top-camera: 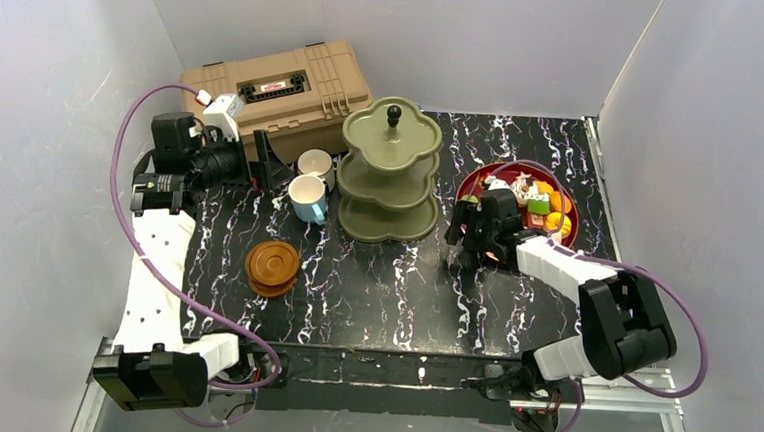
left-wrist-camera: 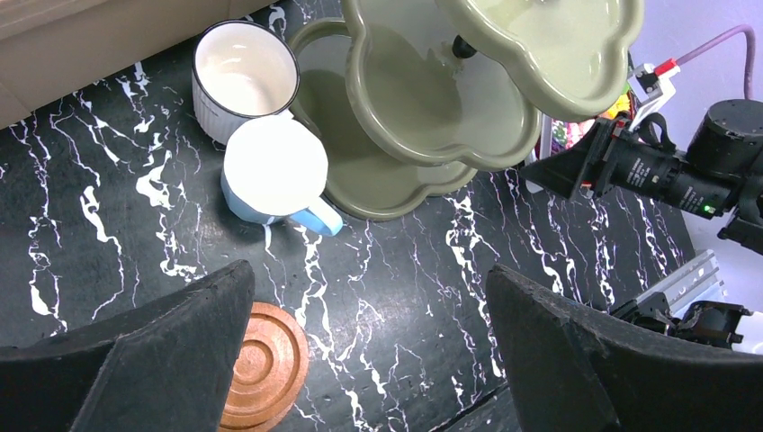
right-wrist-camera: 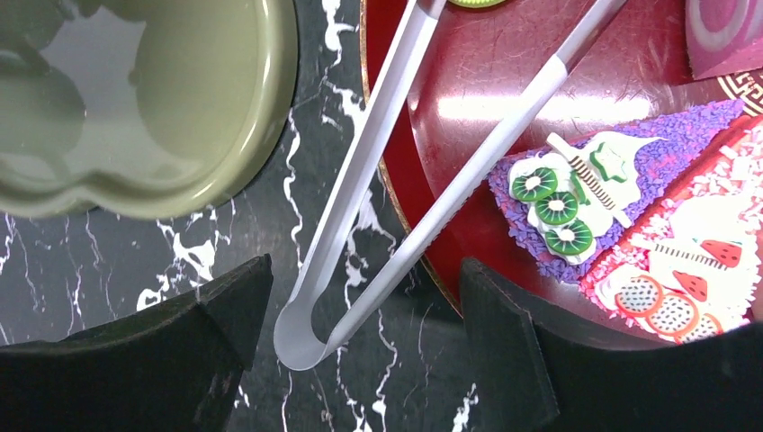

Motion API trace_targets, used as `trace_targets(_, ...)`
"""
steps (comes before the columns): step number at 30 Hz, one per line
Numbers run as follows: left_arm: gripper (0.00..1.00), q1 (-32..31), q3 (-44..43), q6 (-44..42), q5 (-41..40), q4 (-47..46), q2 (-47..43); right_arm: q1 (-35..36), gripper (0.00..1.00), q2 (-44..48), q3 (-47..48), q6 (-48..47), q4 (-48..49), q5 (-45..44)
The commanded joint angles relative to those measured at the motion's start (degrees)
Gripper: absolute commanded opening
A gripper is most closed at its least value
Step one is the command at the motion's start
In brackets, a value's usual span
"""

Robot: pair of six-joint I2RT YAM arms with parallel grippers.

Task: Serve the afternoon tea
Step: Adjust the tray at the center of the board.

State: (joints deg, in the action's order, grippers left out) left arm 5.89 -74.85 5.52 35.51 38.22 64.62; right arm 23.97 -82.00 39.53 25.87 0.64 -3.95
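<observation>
The olive-green three-tier stand [top-camera: 391, 171] with a black knob stands mid-table. Left of it are a white mug [top-camera: 316, 161] and a light-blue mug [top-camera: 307, 199]; brown saucers [top-camera: 273, 267] are stacked nearer me. A red plate [top-camera: 481, 177] at the right holds toy cakes [top-camera: 544, 206]. My right gripper [right-wrist-camera: 364, 346] is open, low at the plate's left edge, with the looped end of grey tongs [right-wrist-camera: 301, 337] between its fingers, untouched. A purple kiwi-topped cake slice [right-wrist-camera: 594, 189] lies on the plate [right-wrist-camera: 504, 90]. My left gripper [left-wrist-camera: 373, 360] hangs open over bare table beside the mugs [left-wrist-camera: 274, 171].
A tan toolbox [top-camera: 276, 87] sits at the back left, just behind my left gripper [top-camera: 273, 167]. The tongs run from the table up onto the red plate. Grey walls close in the table on three sides.
</observation>
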Motion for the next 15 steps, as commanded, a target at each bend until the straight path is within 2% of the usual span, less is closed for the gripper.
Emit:
trace_targets(1,0.99,0.22,-0.27,-0.31,1.33,0.45,-1.94,1.52,0.84,3.87,-0.49,1.06,-4.51,1.48)
trace_targets(7,0.99,0.17,0.2,-0.39,2.6,0.5,-2.24,2.87,0.86,5.79,4.01,1.32,-10.07,-6.03)
trace_targets(15,0.99,0.12,0.93,-2.0,1.52,1.07,-2.81,7.51,0.86,-0.81,10.44,2.92,-11.89,-15.32)
